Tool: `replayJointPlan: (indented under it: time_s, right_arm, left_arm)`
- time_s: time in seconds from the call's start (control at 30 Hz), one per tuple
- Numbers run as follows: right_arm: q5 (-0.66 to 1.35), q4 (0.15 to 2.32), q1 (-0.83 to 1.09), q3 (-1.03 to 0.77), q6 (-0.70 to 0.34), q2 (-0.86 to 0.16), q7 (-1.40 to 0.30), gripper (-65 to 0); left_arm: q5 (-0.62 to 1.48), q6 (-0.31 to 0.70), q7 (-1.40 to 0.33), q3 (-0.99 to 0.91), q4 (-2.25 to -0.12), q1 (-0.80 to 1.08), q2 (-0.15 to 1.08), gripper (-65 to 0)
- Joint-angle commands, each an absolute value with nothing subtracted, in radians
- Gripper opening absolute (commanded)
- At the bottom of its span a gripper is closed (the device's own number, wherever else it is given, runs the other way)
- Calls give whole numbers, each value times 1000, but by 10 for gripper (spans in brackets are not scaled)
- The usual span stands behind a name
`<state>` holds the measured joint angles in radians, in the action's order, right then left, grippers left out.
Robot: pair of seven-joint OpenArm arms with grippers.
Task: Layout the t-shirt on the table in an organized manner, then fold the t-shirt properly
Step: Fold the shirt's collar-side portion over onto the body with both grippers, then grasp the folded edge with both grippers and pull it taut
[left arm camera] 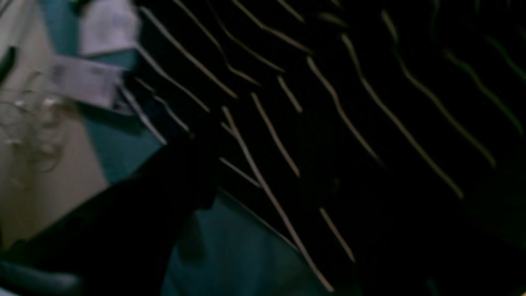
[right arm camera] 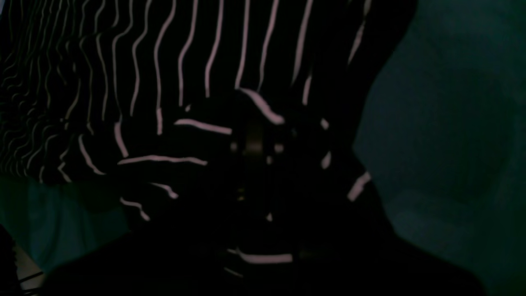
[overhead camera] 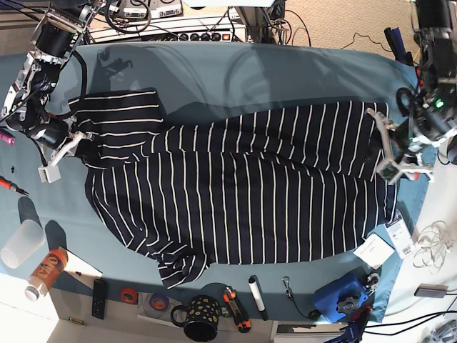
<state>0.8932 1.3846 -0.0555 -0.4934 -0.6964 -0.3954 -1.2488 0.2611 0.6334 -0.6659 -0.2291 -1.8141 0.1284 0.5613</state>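
The dark t-shirt (overhead camera: 243, 193) with thin white stripes lies spread across the teal table (overhead camera: 214, 71), its hem toward the right and one sleeve bunched at the lower left. My right gripper (overhead camera: 63, 153) is at the shirt's left edge by the upper sleeve. In the right wrist view, striped fabric (right arm camera: 185, 82) is gathered right at the gripper (right arm camera: 254, 164), which is shut on it. My left gripper (overhead camera: 393, 153) stands just above the hem on the right, its white fingers spread apart with nothing between them. The left wrist view shows the blurred t-shirt (left arm camera: 328, 123) and the table (left arm camera: 238, 255).
Along the front edge stand a plastic cup (overhead camera: 20, 243), a can (overhead camera: 44, 271), a remote (overhead camera: 100, 298), tape rolls (overhead camera: 128, 294), a spotted mug (overhead camera: 194, 319), a marker (overhead camera: 255, 296) and a blue device (overhead camera: 343, 294). Paper tags (overhead camera: 385, 243) lie by the hem.
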Motion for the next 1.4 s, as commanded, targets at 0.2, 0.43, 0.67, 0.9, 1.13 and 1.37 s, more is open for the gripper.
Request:
replayJointPlan:
  time_s: [0.2,0.43,0.67,0.9,1.13,1.37]
  right_arm:
    - [915,1398,-72,-498,-698,-415,-1233,-650]
    - [915,1398,-72,-498,-698,-415,-1239,-650]
    - [915,1398,-72,-498,-698,-415,-1239,-650]
    - [915,1398,-72,-498,-698,-416,-1242,-650]
    - [915,1398,-72,-498,-698,-416,-1242,-650]
    - [915,1398,-72,-498,-698,-416,-1242,-650]
  left_arm:
    - [390,555,-721,-154,-1602,-36,604,-347]
    - [461,604,-743,-152,-1485,-122,577,-347]
    - [397,604,-741,-152,-1423,-121,532,-347]
    - [398,572,-725,-152,-1417,-128,527,-436]
    - [505,573,-737,-153,-1419,-131,527,-650]
    - [573,572,-880,-153,-1419,-131,527,-650]
